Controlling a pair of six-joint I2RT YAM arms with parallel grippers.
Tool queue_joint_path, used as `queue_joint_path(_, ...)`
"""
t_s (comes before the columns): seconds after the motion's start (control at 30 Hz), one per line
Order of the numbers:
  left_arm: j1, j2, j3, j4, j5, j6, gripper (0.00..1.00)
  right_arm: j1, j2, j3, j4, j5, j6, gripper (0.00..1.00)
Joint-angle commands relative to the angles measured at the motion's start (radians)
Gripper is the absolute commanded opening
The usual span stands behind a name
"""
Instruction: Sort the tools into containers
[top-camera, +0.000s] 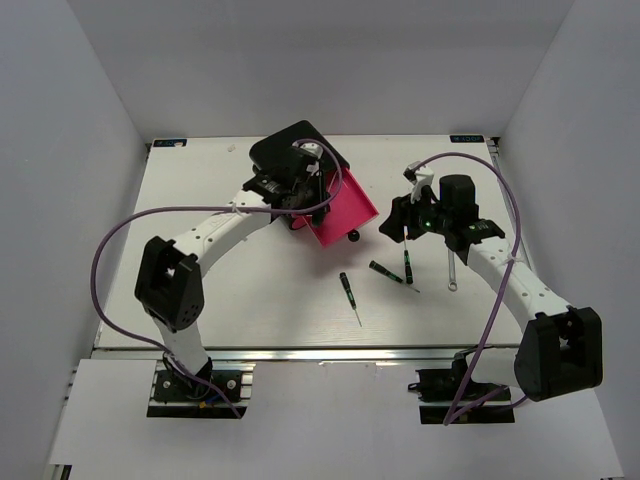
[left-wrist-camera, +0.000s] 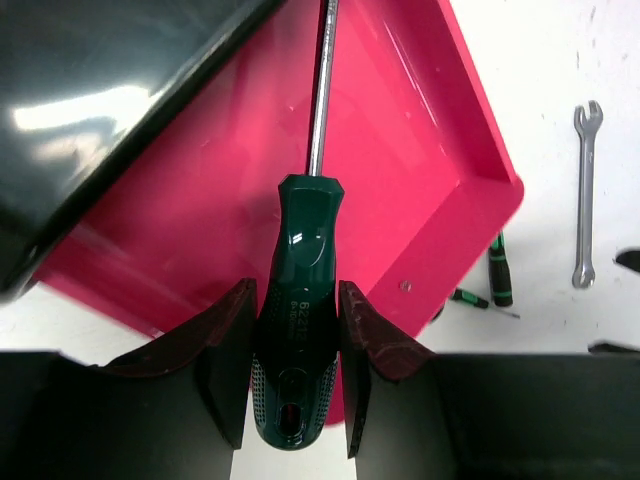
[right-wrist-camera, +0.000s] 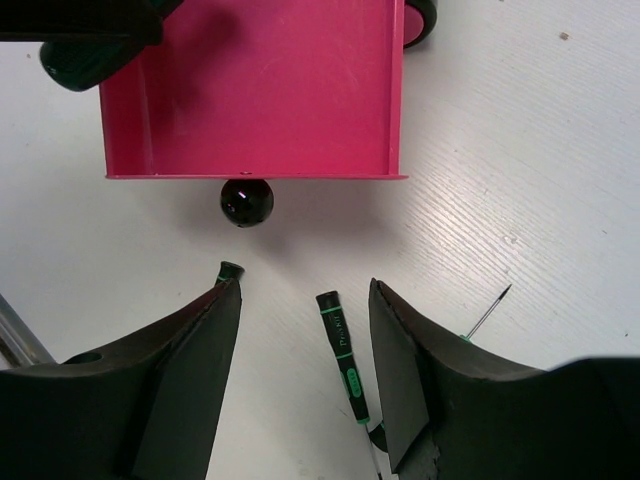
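Gripping green screwdriver (left-wrist-camera: 300, 300) handle btwn L fingers (left-wrist-camera: 218, 345) over pink drawer (left-wrist-camera: 420, 150); R fingers (right-wrist-camera: 190, 375) open.

Magenta drawer (left-wrist-camera: 420, 130), glossy black knob (right-wrist-camera: 246, 201), black casing (left-wrist-camera: 90, 100); big screwdriver (left-wrist-camera: 300, 300) dark green with a black dotted grip; precision screwdriver (right-wrist-camera: 341, 345) black, green-banded; wrench (left-wrist-camera: 585, 190) silver; table (right-wrist-camera: 520, 150) white, faintly grained.

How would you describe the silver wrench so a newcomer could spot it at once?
Find the open pink drawer in the middle of the white table, then move right to the loose tools lying nearer the arm bases. The wrench is the rightmost, close beside the right arm. It alone is bare silver, while the precision screwdrivers are black with green bands.
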Motion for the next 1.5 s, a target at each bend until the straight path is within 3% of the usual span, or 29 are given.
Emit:
queue_joint_path(0.0,-0.017,0.022,0.083,-0.027,-0.049,-0.04,0.0,-0.006,-0.025,-0.005,0.049,0.004,0.005,0.6)
queue_joint_path(0.27,-0.033,0.09,0.109,-0.018,-0.082,-0.061,0.0,-0.009,-0.019,-0.005,0.064,0.006,0.005,0.6)
queue_joint_path(0.33,-0.033,0.1,0.118,-0.025,-0.086,-0.066,0.14,-0.008,-0.018,-0.007,0.06,0.006,-0.002,0.61)
queue_joint_path(0.37,-0.033,0.108,0.121,-0.025,-0.086,-0.066,0.29,-0.008,-0.018,-0.002,0.054,0.009,-0.008,0.63)
queue_joint_path(0.47,-0.034,0.102,0.124,-0.019,-0.079,-0.066,0.52,-0.008,-0.013,0.01,0.016,0.05,-0.042,0.7)
queue_joint_path(0.63,-0.034,0.064,0.121,-0.009,-0.066,-0.061,0.63,-0.025,-0.016,0.015,-0.055,0.112,-0.106,0.77)
queue_joint_path(0.7,-0.033,0.026,0.111,0.008,-0.045,-0.055,0.68,-0.029,-0.013,0.015,-0.103,0.138,-0.122,0.88)
queue_joint_path(0.9,-0.034,-0.129,-0.004,0.137,-0.016,-0.023,0.64,-0.061,0.011,-0.019,-0.192,0.193,-0.163,0.89)
queue_joint_path(0.97,-0.034,-0.214,-0.046,0.165,-0.031,-0.017,0.42,-0.072,0.021,-0.022,-0.199,0.195,-0.186,0.88)
queue_joint_path(1.03,-0.034,-0.267,-0.109,0.183,-0.077,-0.009,0.18,-0.072,0.022,-0.022,-0.213,0.155,-0.221,0.76)
queue_joint_path(1.07,-0.034,-0.321,-0.13,0.183,-0.098,-0.008,0.0,-0.074,0.019,-0.025,-0.207,0.127,-0.237,0.5)
queue_joint_path(1.13,-0.034,-0.372,-0.208,0.185,-0.166,-0.002,0.0,-0.069,0.015,-0.03,-0.177,0.031,-0.265,0.25)
queue_joint_path(1.17,-0.033,-0.416,-0.234,0.182,-0.193,-0.003,0.0,-0.063,0.036,-0.033,-0.161,0.006,-0.257,0.06)
queue_joint_path(1.23,-0.028,-0.45,-0.296,0.153,-0.255,-0.018,0.12,-0.031,0.083,-0.013,-0.143,0.027,-0.22,0.0)
queue_joint_path(1.27,-0.025,-0.473,-0.31,0.145,-0.264,-0.02,0.25,-0.025,0.144,0.02,-0.138,0.036,-0.197,0.0)
queue_joint_path(1.33,-0.023,-0.492,-0.345,0.122,-0.287,-0.029,0.34,-0.019,0.206,0.059,-0.118,0.079,-0.095,0.0)
queue_joint_path(1.37,-0.023,-0.505,-0.354,0.114,-0.295,-0.037,0.47,-0.014,0.258,0.091,-0.11,0.116,-0.058,0.0)
queue_joint_path(1.47,-0.022,-0.522,-0.38,0.096,-0.318,-0.052,0.53,0.004,0.321,0.134,-0.075,0.168,0.079,0.0)
